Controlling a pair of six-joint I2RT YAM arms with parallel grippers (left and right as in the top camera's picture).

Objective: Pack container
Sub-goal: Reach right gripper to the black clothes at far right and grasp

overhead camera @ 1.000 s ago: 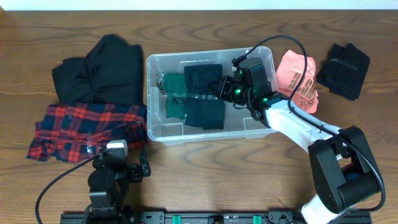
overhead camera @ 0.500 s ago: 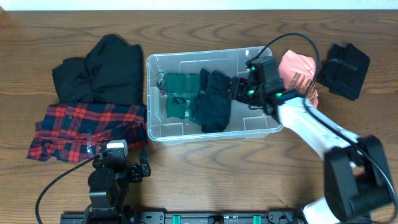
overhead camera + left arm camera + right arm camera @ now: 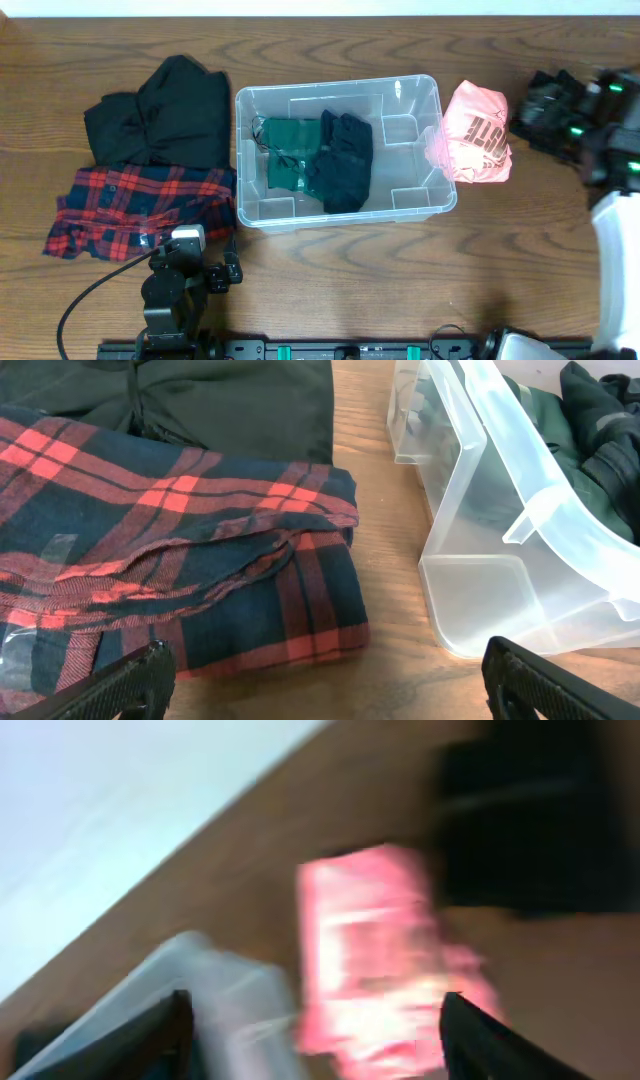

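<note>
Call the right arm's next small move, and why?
Probably move the right end effector further right, past the pink garment: its fingers stand apart and empty, the blurred wrist view shows the arm still sweeping, and the black cloth on that side lies on the table outside the container, unpacked.

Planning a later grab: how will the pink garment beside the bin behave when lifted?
The pink garment looks like soft, creased cloth, so it will probably droop and unfold if pinched at one edge. It seems light for its bulk. Its edge appears to touch the container, so pushing may bunch it.
</note>
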